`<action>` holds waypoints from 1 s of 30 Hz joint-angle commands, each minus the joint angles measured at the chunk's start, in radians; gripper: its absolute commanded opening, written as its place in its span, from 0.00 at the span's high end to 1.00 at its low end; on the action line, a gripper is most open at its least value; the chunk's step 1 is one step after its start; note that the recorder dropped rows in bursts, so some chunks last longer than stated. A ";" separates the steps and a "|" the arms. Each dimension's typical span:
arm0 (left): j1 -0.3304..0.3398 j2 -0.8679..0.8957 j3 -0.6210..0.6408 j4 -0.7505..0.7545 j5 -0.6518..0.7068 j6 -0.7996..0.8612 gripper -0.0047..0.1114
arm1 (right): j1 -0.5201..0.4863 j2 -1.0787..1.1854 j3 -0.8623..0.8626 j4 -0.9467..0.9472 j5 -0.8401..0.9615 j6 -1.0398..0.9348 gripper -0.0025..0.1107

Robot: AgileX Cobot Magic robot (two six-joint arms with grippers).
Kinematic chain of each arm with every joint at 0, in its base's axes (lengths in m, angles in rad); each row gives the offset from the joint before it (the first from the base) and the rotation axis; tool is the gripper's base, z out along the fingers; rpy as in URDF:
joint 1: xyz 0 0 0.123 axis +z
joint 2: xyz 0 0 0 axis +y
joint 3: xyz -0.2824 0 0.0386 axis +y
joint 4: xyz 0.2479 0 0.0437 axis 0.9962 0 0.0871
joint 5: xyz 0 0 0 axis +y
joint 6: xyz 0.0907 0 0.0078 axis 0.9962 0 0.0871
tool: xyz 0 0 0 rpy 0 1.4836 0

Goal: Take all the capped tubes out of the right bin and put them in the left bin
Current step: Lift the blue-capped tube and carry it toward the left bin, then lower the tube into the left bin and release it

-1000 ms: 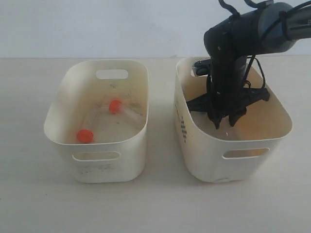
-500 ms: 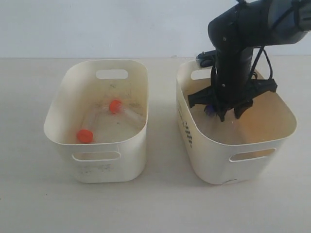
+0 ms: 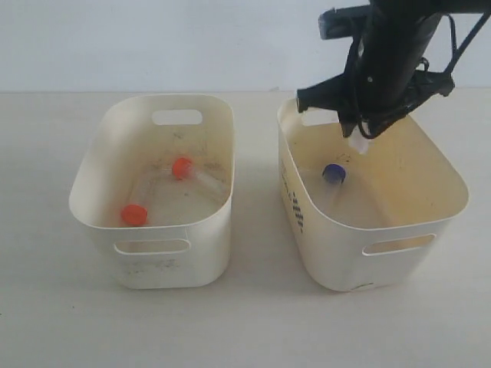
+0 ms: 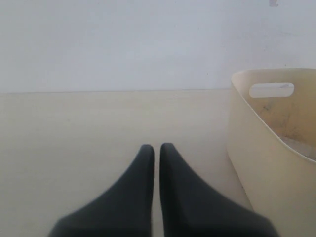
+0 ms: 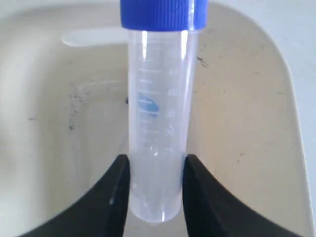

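My right gripper hangs above the right bin, shut on the base of a clear tube with a blue cap. The cap end points away from the fingers. In the exterior view only a short clear piece of this tube shows under the fingertips. A blue cap sits lower inside that bin; I cannot tell whether it belongs to the held tube or to a second one. Two orange-capped tubes lie in the left bin. My left gripper is shut and holds nothing, beside the left bin.
Both bins stand side by side on a pale table with a narrow gap between them. A white wall rises behind. The right arm reaches down from the upper right.
My right gripper has risen from deep inside the right bin to above its rim, carrying the blue-capped tube. The right bin shifted slightly a second ago.
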 commanded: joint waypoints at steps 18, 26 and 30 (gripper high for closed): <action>0.000 0.000 -0.004 -0.006 -0.004 -0.010 0.92 | 0.266 0.009 0.002 0.540 -0.470 -0.257 0.98; 0.000 0.000 -0.004 -0.006 -0.004 -0.010 0.92 | 0.269 0.070 0.002 0.570 -0.469 -0.253 0.61; 0.000 0.000 -0.004 -0.006 -0.004 -0.010 0.92 | 0.269 0.064 0.001 0.576 -0.469 -0.255 0.27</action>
